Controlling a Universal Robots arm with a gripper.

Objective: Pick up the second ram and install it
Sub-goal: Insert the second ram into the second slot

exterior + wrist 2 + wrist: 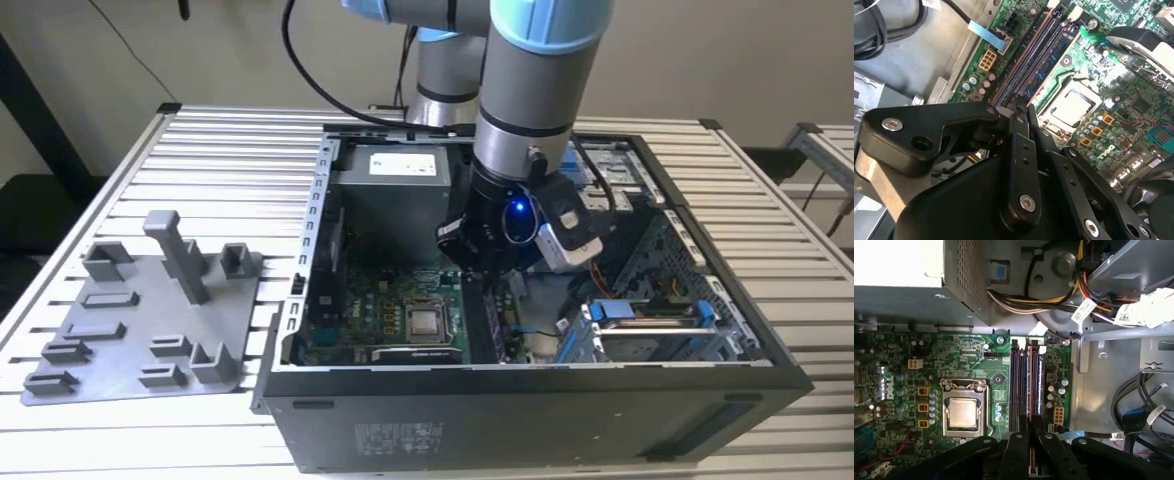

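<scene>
Landmark: the processor socket [963,412], square and silver, on the green motherboard [929,355] inside the open computer case [534,420]
Arm: the arm [534,90] reaches down into the case; its wrist hangs just beside the socket, on the exterior view's right of it
Pincer: the gripper [1030,426] sits low over the middle of the memory slots [1016,385], which run beside the socket; the black fingers [1024,150] are drawn close together, clenched on a thin strip
Task's thing: the second ram [1029,385] stands on edge along a slot, two empty black slots lying between it and the socket; only its narrow brownish top edge shows, running the slot's length and passing between the fingertips; whether it is fully seated cannot be told
Neighbour: another stick [1040,385], with a bluish sheen, stands in the next slot, on the side of the second ram away from the socket
Power supply: the grey box [400,165] lies beyond the socket, against the case wall; a bundle of coloured cables [1054,295] leaves it
Fixture: a grey plate with upright blocks [134,320] lies outside the case, well apart from the socket, on the exterior view's left; it rests on the slatted table [227,150]
</scene>
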